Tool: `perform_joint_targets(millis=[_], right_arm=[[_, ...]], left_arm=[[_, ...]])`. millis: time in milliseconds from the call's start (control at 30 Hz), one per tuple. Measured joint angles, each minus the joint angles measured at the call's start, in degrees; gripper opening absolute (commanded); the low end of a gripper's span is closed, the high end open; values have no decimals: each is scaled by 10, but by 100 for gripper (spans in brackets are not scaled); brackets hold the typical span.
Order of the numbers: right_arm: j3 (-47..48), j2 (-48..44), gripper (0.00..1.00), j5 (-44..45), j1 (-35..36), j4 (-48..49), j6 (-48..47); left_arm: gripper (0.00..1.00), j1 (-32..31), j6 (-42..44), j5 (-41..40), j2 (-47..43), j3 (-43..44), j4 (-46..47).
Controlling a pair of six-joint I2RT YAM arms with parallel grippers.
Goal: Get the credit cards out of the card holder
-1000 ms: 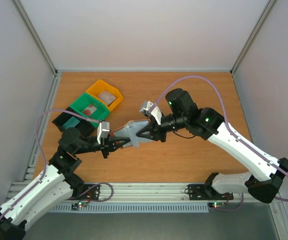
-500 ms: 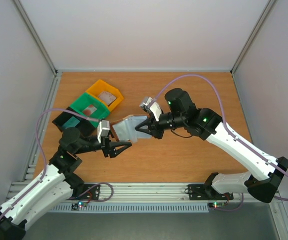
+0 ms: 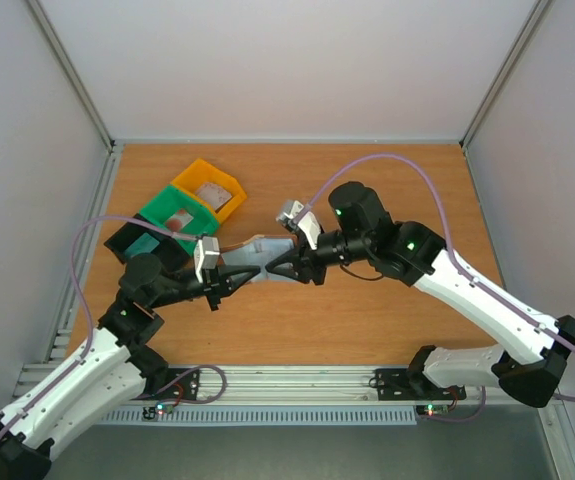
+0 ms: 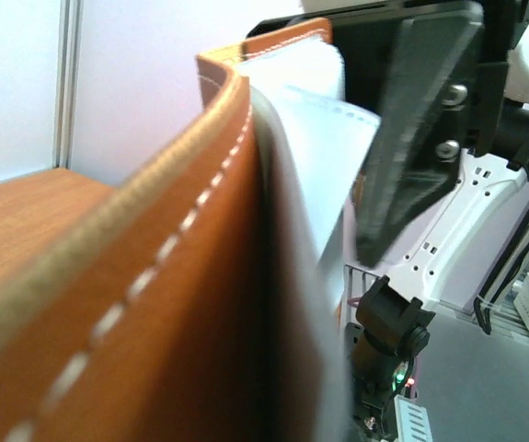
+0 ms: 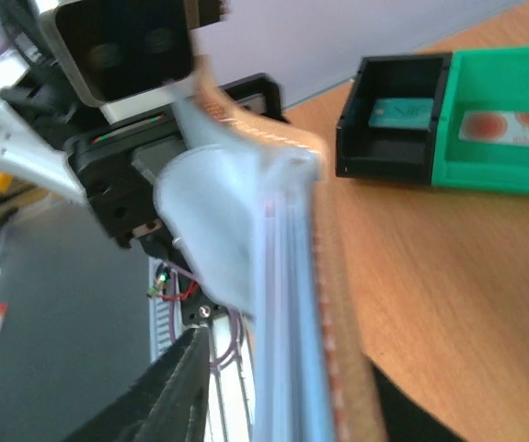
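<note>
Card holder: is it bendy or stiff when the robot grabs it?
Probably bendy: the card holder curves between the left gripper and the right gripper, and its brown outside bows in the left wrist view. The thin pale inner flap looks floppy. The stitched, leather-like skin probably isn't slippery.

card holder (image 4: pixel 154 304): brown leather-look outside, matt, pale stitching; smooth grey-blue lining. desk (image 3: pixel 387 180): matt wood. green bin (image 5: pixel 485 168): glossy plastic.
</note>
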Motion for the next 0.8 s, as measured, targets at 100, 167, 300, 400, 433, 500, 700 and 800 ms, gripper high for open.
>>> perform_joint_targets(millis=[100, 167, 300, 400, 433, 500, 700, 800], right_arm=[[-14, -24, 42, -16, -16, -7, -10], [-17, -44, 40, -19, -38, -18, -16], [-17, -71, 36, -14, -57, -38, -30], [-17, -80, 36, -7, -60, -56, -41], [-17, -81, 37, -5, -62, -60, -44], [-19, -86, 37, 3, -66, -68, -49], [-20, -90, 38, 12, -67, -85, -56], [-20, -79, 41, 8, -67, -84, -54]], left_arm=[[0, 0, 0, 6, -4, 0, -7], [0, 0, -1, 10, -7, 0, -13], [0, 0, -2, 15, -9, 0, -14], [0, 0, -2, 18, -9, 0, -14], [0, 0, -2, 19, -9, 0, -15], [0, 0, -2, 19, -10, 0, -16], [0, 0, -2, 25, -11, 0, -17], [0, 0, -2, 27, -11, 0, -17]])
